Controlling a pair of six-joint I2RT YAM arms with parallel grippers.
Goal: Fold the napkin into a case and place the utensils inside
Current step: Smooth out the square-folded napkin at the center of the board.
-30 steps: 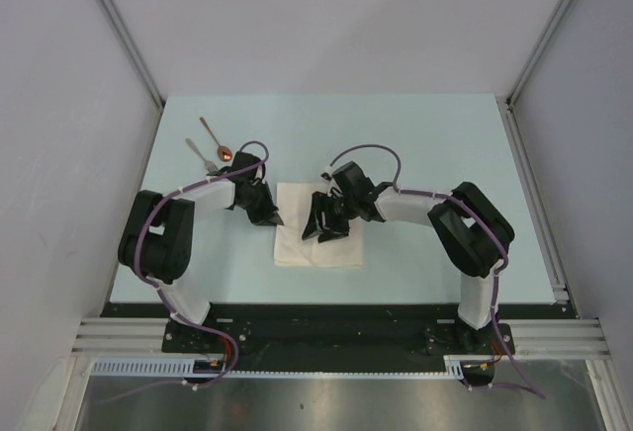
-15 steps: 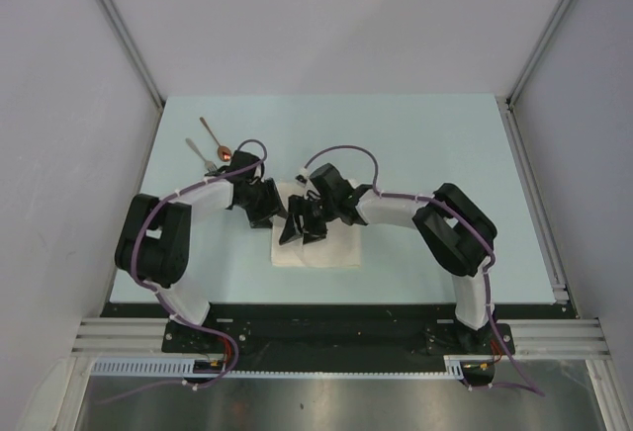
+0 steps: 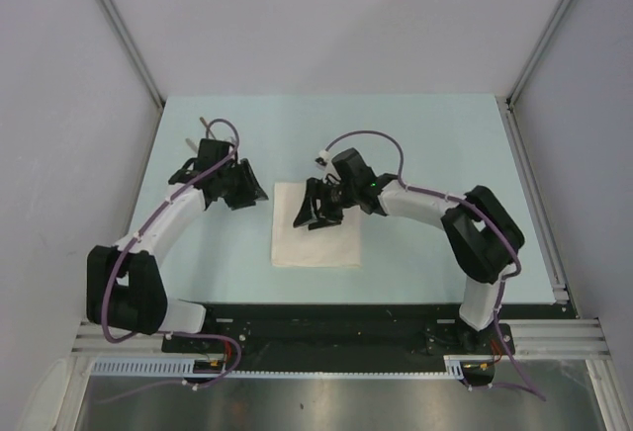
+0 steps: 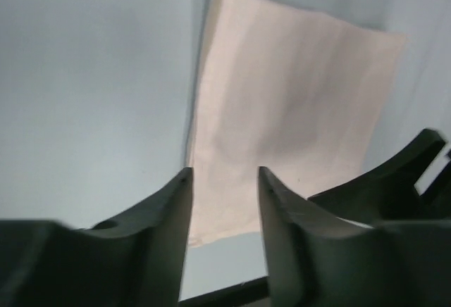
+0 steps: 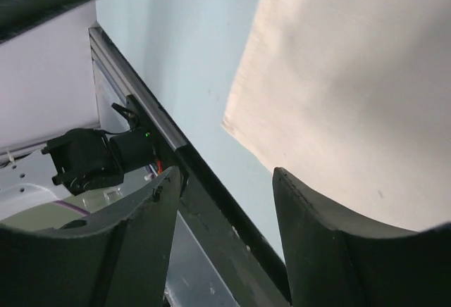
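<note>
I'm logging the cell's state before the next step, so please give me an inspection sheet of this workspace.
Surface: pale blue table, flat.
Job's things: napkin lies flat at centre; utensils far left, mostly hidden under the left arm, only handle tips show.
Clutter: nothing seen.
Grippers: left gripper open, empty, left of the napkin; right gripper open, empty, over the napkin's far part.
Cables: purple cables loop along both arms.
Surroundings: plain walls; metal rail at the near edge.

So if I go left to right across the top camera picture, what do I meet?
Left arm's fingers → napkin → right arm's elbow. The right fingers hang over the napkin, so I skip them.
</note>
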